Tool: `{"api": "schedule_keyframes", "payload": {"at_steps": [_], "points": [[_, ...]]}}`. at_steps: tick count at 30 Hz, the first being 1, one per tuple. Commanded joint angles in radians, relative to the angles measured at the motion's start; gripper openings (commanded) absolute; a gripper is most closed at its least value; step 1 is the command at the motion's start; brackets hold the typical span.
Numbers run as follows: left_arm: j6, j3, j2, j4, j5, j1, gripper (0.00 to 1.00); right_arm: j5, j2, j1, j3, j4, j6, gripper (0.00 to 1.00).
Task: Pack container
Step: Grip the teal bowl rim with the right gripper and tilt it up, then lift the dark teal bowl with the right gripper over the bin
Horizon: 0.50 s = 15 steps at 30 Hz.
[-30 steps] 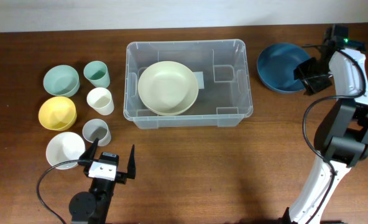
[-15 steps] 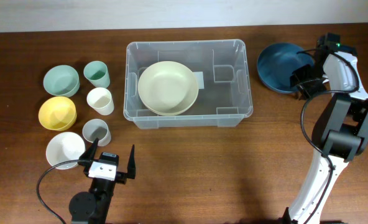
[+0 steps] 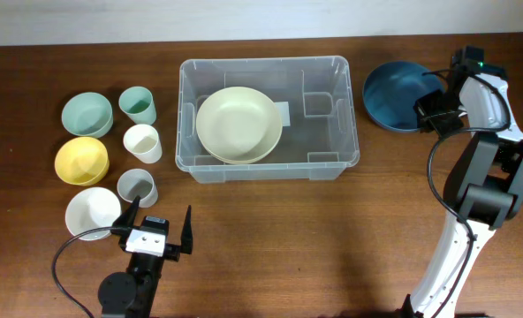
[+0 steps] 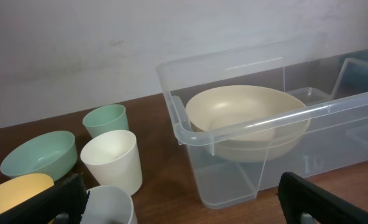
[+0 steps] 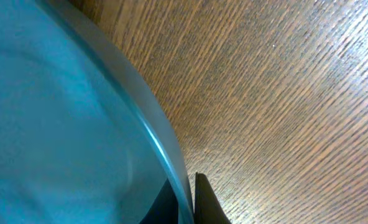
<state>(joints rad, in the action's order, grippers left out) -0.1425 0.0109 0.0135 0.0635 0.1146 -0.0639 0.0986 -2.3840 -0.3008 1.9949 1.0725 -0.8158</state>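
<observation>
at far left, pastel bowls and cups stand in two columns, a white plastic cup (image 3: 142, 143) nearest the clear rectangular plastic container (image 3: 328, 141), a strip of bare wooden table (image 3: 167, 124) between them. in front, the left gripper (image 3: 156, 219) sits spread wide, holding nothing. mid-table, the container carries a cream round bowl (image 3: 238, 124) partly covering a white label (image 3: 284, 113), writing unreadable. beside its right rim, not touching, the right gripper (image 3: 431, 108) pinches a dark blue round bowl (image 3: 394, 95) by its edge.
</observation>
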Motion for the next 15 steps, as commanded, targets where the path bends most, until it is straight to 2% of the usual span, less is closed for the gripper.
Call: {"api": "schedule_keyframes", "payload": {"at_steps": [1,5,15], "points": [[-0.016,-0.002,-0.008,0.006,-0.007,0.006,1.00,-0.031,-0.020,-0.002,-0.009,0.011,-0.005,0.04],[-0.017,-0.002,-0.008,0.006,-0.007,0.006,1.00,0.024,-0.014,-0.017,-0.005,0.003,-0.005,0.04],[-0.016,-0.002,-0.008,0.006,-0.007,0.006,1.00,0.361,0.038,-0.177,-0.003,-0.025,0.016,0.04]]}}
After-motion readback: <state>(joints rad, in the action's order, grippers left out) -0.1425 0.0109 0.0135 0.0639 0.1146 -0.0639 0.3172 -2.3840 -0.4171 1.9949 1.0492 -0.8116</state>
